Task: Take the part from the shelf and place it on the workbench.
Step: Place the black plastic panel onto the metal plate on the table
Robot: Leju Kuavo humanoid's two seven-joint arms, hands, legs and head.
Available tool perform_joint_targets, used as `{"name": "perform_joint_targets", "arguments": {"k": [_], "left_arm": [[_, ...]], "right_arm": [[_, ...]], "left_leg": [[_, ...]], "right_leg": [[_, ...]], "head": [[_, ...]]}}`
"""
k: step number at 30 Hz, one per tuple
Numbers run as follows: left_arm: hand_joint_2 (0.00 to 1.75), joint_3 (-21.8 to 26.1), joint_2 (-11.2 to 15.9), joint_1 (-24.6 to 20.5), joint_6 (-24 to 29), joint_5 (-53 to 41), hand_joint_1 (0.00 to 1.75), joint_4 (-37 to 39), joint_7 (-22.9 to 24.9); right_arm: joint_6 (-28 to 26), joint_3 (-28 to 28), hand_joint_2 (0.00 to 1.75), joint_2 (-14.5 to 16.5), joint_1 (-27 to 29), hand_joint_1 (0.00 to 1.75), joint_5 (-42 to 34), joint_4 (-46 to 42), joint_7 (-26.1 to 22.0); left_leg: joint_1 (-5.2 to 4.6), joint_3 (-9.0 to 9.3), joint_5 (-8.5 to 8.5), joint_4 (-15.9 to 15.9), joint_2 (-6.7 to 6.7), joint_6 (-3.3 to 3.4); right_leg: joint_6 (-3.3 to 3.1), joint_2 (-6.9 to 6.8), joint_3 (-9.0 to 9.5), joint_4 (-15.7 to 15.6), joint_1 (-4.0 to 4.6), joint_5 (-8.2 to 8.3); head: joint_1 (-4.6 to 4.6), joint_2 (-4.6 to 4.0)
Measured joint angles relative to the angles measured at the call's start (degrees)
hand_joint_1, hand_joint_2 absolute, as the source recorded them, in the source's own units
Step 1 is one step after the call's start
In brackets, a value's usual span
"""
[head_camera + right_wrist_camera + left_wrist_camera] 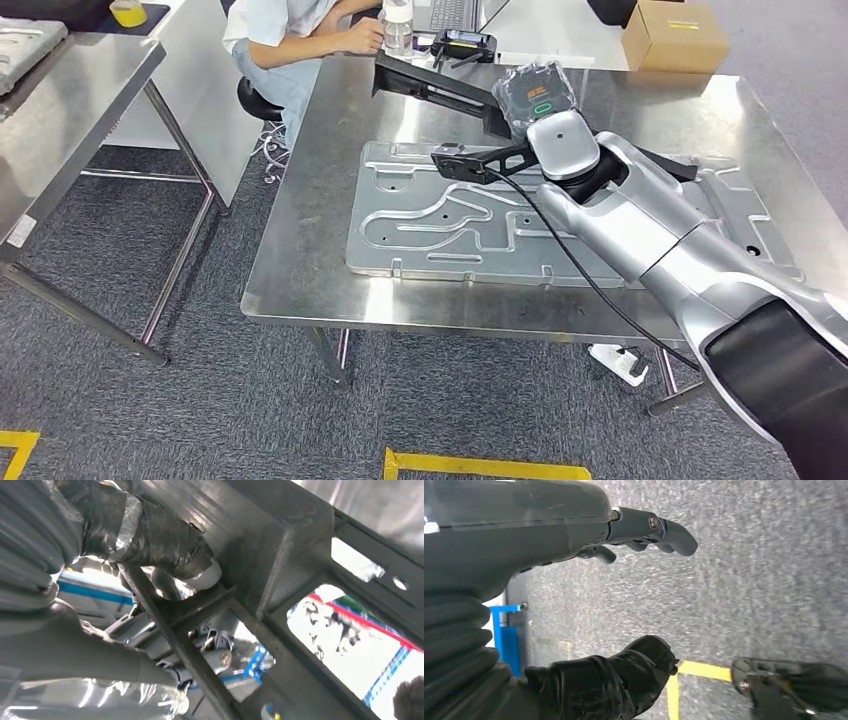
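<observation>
Right hand (535, 92) gripped the long dark part (432, 85) above the workbench's (300, 270) far edge, big stamped metal plate (440, 225) lay in the middle, cardboard box (672, 35) past the far right corner, seated person (290, 40) past the far left corner, left hand (574, 610) hung over grey carpet (764, 580), fingers apart, holding nothing.

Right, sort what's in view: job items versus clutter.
Job: black part held by right hand; workbench.
Clutter: pressed metal panel, cardboard box, bottle, tape roll, seated person.
</observation>
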Motion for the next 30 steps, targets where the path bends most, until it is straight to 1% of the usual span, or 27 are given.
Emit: {"name": "perform_joint_targets", "arguments": {"k": [1,2,3,4,5,6,7,8,10,11,12,13,14,15,16,17,18,19,20,21,22,24,26,27,28,30], "left_arm": [[1.75,0.0,-0.01,0.0,-0.01,0.0,0.0,0.0,0.01],[1.75,0.0,-0.02,0.06,-0.01,0.0,0.0,0.0,0.02],[1.75,0.0,-0.04,0.17,-0.02,0.0,0.0,0.0,0.03],[1.75,0.0,-0.07,0.27,-0.02,0.0,0.0,0.0,0.04],[1.75,-0.01,-0.08,0.29,-0.02,0.0,0.0,0.0,0.04],[1.75,-0.01,-0.08,0.24,-0.02,0.0,0.0,0.0,0.05],[1.75,-0.02,-0.08,0.15,-0.02,0.0,0.0,0.0,0.08],[1.75,-0.04,-0.07,0.03,-0.02,0.0,0.0,0.0,0.12],[1.75,-0.08,-0.04,-0.08,-0.02,0.0,0.0,0.0,0.22],[1.75,-0.09,-0.03,-0.06,-0.02,0.0,0.0,0.0,0.26],[1.75,-0.11,-0.02,-0.03,-0.02,0.0,0.0,0.0,0.28],[1.75,-0.12,-0.03,0.03,-0.02,0.01,0.0,0.0,0.31],[1.75,-0.14,-0.05,0.05,-0.02,0.02,0.0,0.0,0.31],[1.75,-0.16,-0.06,0.04,-0.02,0.04,0.0,0.0,0.3],[1.75,-0.19,-0.07,0.03,-0.02,0.07,0.0,0.0,0.29],[1.75,-0.22,-0.07,0.04,0.02,0.14,0.0,0.0,0.27],[1.75,-0.24,-0.07,0.06,0.12,0.28,0.0,0.0,0.23],[1.75,-0.26,-0.06,0.09,0.27,0.45,0.0,0.0,0.17],[1.75,-0.26,-0.01,0.13,0.43,0.67,0.0,0.0,0.08],[1.75,-0.26,0.04,0.15,0.61,0.88,0.0,0.0,-0.03],[1.75,-0.26,0.09,0.11,0.73,1.02,0.0,0.0,-0.14],[1.75,-0.26,0.14,0.04,0.85,1.22,0.0,0.0,-0.35],[1.75,-0.26,0.08,0.14,0.88,1.29,0.0,0.0,-0.5],[1.75,-0.26,0.05,0.18,0.93,1.32,0.0,0.0,-0.57],[1.75,-0.26,0.02,0.2,1.01,1.36,0.0,0.0,-0.64],[1.75,-0.26,0.02,0.05,1.14,1.45,0.0,0.0,-0.82]], "right_arm": [[0.0,0.0,1.75,-0.07,0.41,1.75,-0.07,0.0,0.01],[-0.01,0.0,1.75,-0.12,0.74,1.75,-0.11,0.0,0.01],[-0.03,-0.01,1.75,-0.14,0.92,1.75,-0.15,0.0,0.01],[-0.04,-0.03,1.75,-0.15,1.0,1.75,-0.18,0.0,0.02],[-0.09,-0.05,1.75,-0.16,0.99,1.75,-0.19,0.0,0.03],[-0.18,-0.08,1.75,-0.17,1.01,1.75,-0.2,0.0,0.04],[-0.27,-0.09,1.75,-0.19,1.11,1.75,-0.23,0.0,0.05],[-0.37,-0.09,1.75,-0.19,1.27,1.75,-0.28,0.0,0.06],[-0.5,-0.12,1.75,-0.2,1.59,1.75,-0.42,-0.01,0.08],[-0.57,-0.17,1.75,-0.21,1.65,1.75,-0.49,-0.02,0.11],[-0.68,-0.23,1.75,-0.23,1.66,1.75,-0.56,-0.02,0.14],[-0.79,-0.29,1.75,-0.24,1.73,1.75,-0.67,-0.02,0.17],[-0.9,-0.34,1.75,-0.24,1.91,1.75,-0.82,-0.02,0.19],[-0.96,-0.35,1.75,-0.23,2.27,1.75,-1.0,-0.02,0.19],[-0.98,-0.35,1.75,-0.23,2.76,1.75,-1.2,-0.02,0.19],[-1.01,-0.35,1.75,-0.23,3.28,1.75,-1.38,-0.02,0.19],[-1.05,-0.36,1.75,-0.23,3.69,1.75,-1.52,-0.02,0.19],[-1.16,-0.4,1.75,-0.23,3.94,1.75,-1.66,-0.03,0.2],[-1.4,-0.49,1.75,-0.23,4.05,1.75,-1.81,-0.03,0.21],[-1.72,-0.61,1.75,-0.22,4.09,1.75,-1.97,-0.03,0.22],[-2.04,-0.74,1.75,-0.21,4.22,1.75,-2.14,-0.04,0.22],[-2.43,-0.92,1.75,-0.19,4.85,1.75,-2.45,-0.04,0.23],[-2.54,-1.08,1.75,-0.19,5.68,1.75,-2.61,-0.03,0.23],[-2.69,-1.18,1.75,-0.19,5.9,1.75,-2.62,-0.01,0.23],[-2.92,-1.28,1.75,-0.19,6.07,1.75,-2.65,0.02,0.22],[-3.38,-1.39,1.75,-0.19,6.56,1.75,-2.82,0.06,0.2]], "left_leg": [[0.01,0.37,-0.37,0.08,-0.09,0.0],[0.02,0.8,-0.8,0.2,-0.19,-0.09],[0.03,1.29,-1.3,0.37,-0.26,-0.24],[0.03,1.74,-1.86,0.56,-0.3,-0.45],[-0.08,2.03,-2.39,0.82,-0.34,-0.76],[-0.18,2.15,-2.81,1.01,-0.38,-1.07],[-0.27,2.2,-3.09,1.08,-0.41,-1.41],[-0.33,2.23,-3.22,1.03,-0.44,-1.73],[-0.22,2.38,-3.66,1.02,-0.36,-2.33],[-0.15,2.01,-4.25,1.99,-0.26,-2.63],[-0.08,1.01,-5.25,4.12,-0.16,-2.91],[0.02,-0.76,-6.55,7.47,-0.06,-3.12],[0.07,-3.04,-7.95,11.54,-0.04,-3.25],[0.11,-5.38,-8.81,15.22,-0.04,-3.31],[0.12,-7.16,-8.71,17.48,-0.04,-3.31],[0.1,-7.94,-7.33,17.53,-0.04,-3.2],[0.05,-7.65,-4.8,15.26,-0.04,-2.98],[-0.07,-6.52,-1.76,11.33,-0.05,-2.61],[-0.25,-5.1,0.55,7.54,-0.05,-2.13],[-0.5,-3.9,1.95,4.37,-0.07,-1.67],[-0.73,-3.11,2.29,2.44,-0.08,-1.28],[-0.96,-2.57,1.71,1.16,-0.1,-0.87],[-0.53,-1.93,1.63,0.31,-0.03,-0.58],[-0.3,-1.55,1.66,-0.08,0.02,-0.4],[-0.14,-1.25,1.64,-0.32,0.05,-0.26],[-0.13,-1.09,1.38,-0.23,0.02,-0.05]], "right_leg": [[0.1,-0.01,-1.52,1.6,-0.12,0.48],[0.14,-0.03,-1.97,0.92,-0.25,2.11],[0.1,-0.08,-1.34,-1.88,-0.37,4.65],[0.01,-0.16,-0.12,-5.82,-0.44,7.28],[-0.09,-0.21,1.32,-9.37,-0.34,9.05],[-0.26,-0.24,2.48,-11.99,-0.25,9.82],[-0.43,-0.22,3.14,-13.37,-0.11,9.73],[-0.66,-0.16,3.49,-13.67,0.04,9.2],[-1.19,-0.03,3.81,-13.99,-0.09,8.74],[-1.52,0.01,4.08,-14.1,-0.22,8.56],[-1.81,0.04,4.4,-14.25,-0.37,8.39],[-2.07,0.06,4.72,-14.33,-0.41,8.18],[-2.28,0.06,5.02,-14.34,-0.38,7.91],[-2.39,0.07,5.37,-14.34,-0.29,7.62],[-2.44,0.09,5.82,-14.33,-0.19,7.29],[-2.46,0.11,6.36,-14.32,-0.08,6.94],[-2.46,0.14,6.96,-14.29,0.02,6.56],[-2.41,0.16,7.54,-14.27,0.1,6.16],[-2.32,0.18,7.96,-14.28,0.16,5.81],[-2.16,0.22,8.14,-14.28,0.22,5.54],[-1.93,0.23,8.13,-14.31,0.21,5.4],[-1.36,0.23,7.98,-14.44,0.21,5.3],[-0.81,0.12,7.8,-13.88,0.2,4.66],[-0.59,0.09,7.11,-12.3,0.22,3.74],[-0.41,0.04,5.71,-9.48,0.15,2.39],[-0.12,0.02,1.56,-1.91,0.04,-0.34]], "head": [[0.02,0.0],[0.02,0.0],[0.02,0.0],[0.03,0.0],[0.0,0.0],[-0.03,0.0],[-0.14,0.0],[-0.2,0.0],[-0.26,0.0],[-0.26,0.0],[-0.34,0.0],[-0.4,0.0],[-0.45,0.0],[-0.47,0.0],[-0.46,0.0],[-0.46,0.0],[-0.46,0.0],[-0.45,0.0],[-0.37,0.0],[-0.32,0.0],[-0.31,0.0],[-0.36,0.0],[-0.33,0.0],[-0.27,0.0],[-0.19,0.0],[-0.09,0.0]]}}
